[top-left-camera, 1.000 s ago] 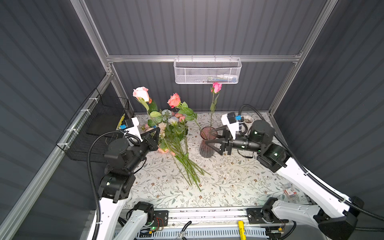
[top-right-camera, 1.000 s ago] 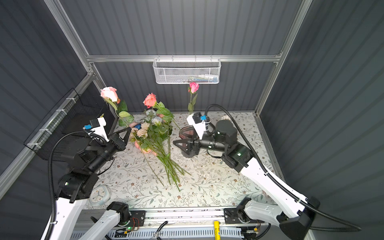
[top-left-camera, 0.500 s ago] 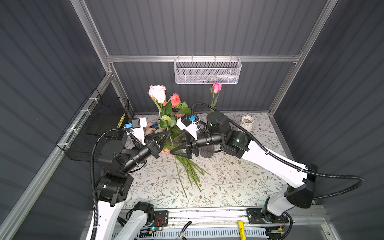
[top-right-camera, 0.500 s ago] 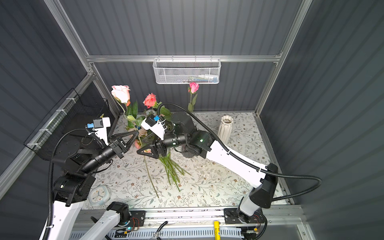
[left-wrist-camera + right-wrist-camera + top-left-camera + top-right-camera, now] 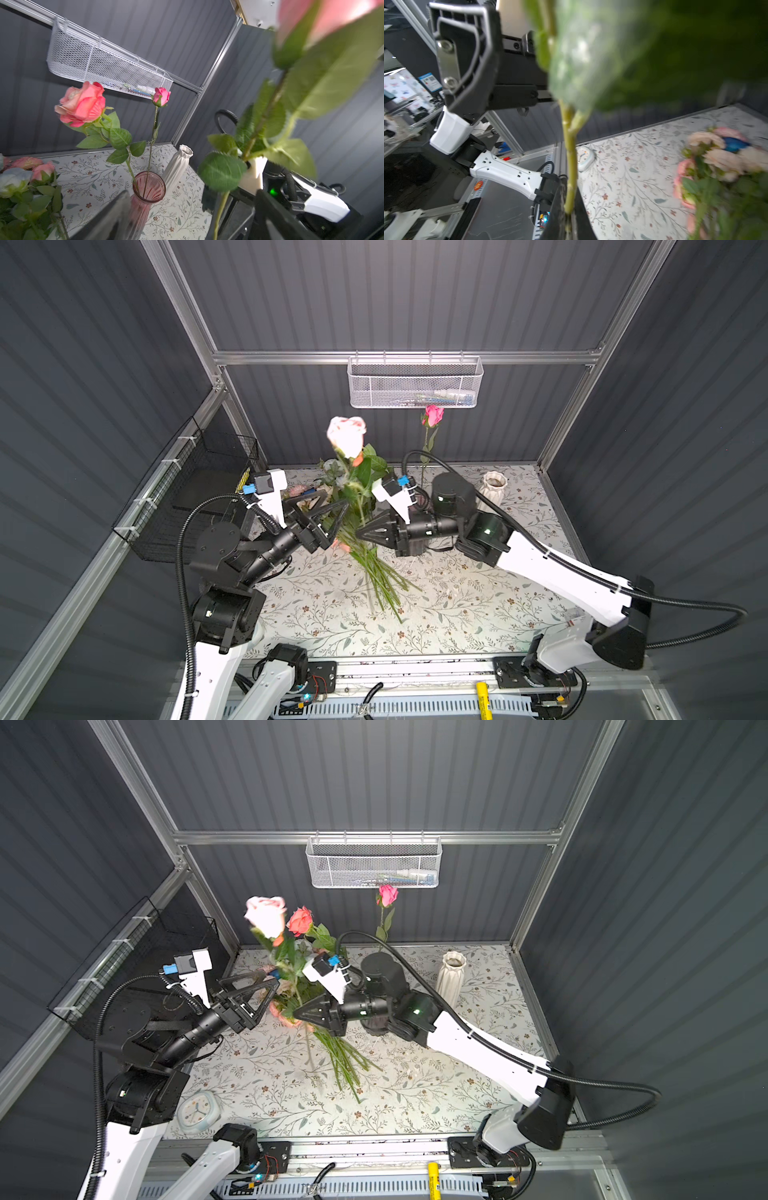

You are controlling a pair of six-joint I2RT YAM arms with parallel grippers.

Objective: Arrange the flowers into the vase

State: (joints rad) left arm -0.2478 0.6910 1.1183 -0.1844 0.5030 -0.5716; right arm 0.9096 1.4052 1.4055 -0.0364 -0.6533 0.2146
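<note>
With the right gripper (image 5: 360,533) clamped on the stem of the pale rose (image 5: 346,435) and the left gripper (image 5: 339,521) spread wide around it (leaves may snag), lift clear, then swing to the pink vase (image 5: 148,200) behind the right wrist.

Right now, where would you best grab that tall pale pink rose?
Pinch the bare stem below the leaves, coming from the side, as the right tool does. The rose stands nearly upright, and its head looks soft.
</note>
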